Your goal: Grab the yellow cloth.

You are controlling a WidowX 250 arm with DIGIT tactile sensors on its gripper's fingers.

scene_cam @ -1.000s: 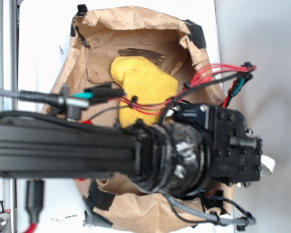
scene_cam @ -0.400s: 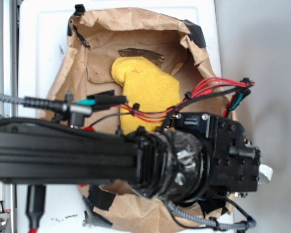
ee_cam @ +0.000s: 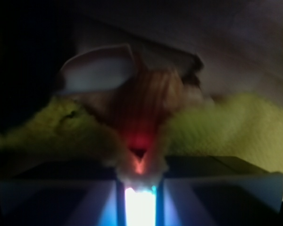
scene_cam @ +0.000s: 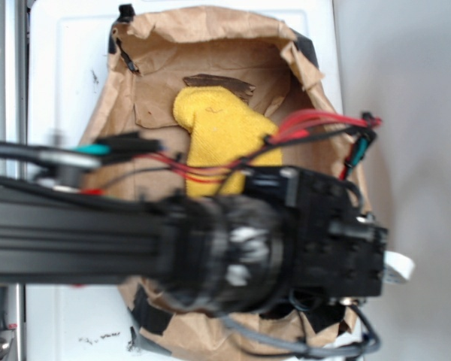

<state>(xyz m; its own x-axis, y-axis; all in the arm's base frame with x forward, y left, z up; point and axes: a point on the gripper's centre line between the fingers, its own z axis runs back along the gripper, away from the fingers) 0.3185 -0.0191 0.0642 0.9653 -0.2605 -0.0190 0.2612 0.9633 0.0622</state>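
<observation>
1. Gripper point(ee_cam: 140, 176) is pinching narrow on a fold of the yellow cloth point(ee_cam: 217, 127); the rest is spreading to both sides inside the paper bag point(scene_cam: 210, 53).
2. Likely soft, light, limp terry; gripping a bunched fold is looking safest.

A crumpled brown paper bag point(scene_cam: 173, 68) lies open on the white table point(scene_cam: 60, 75), its rim rolled outward and patched with strips of black tape point(scene_cam: 307, 51) at the upper corners and along the lower edge. A dark torn patch point(scene_cam: 218, 83) marks the inside of its back wall. To the right, a grey surface point(scene_cam: 413, 150) borders the table.
</observation>
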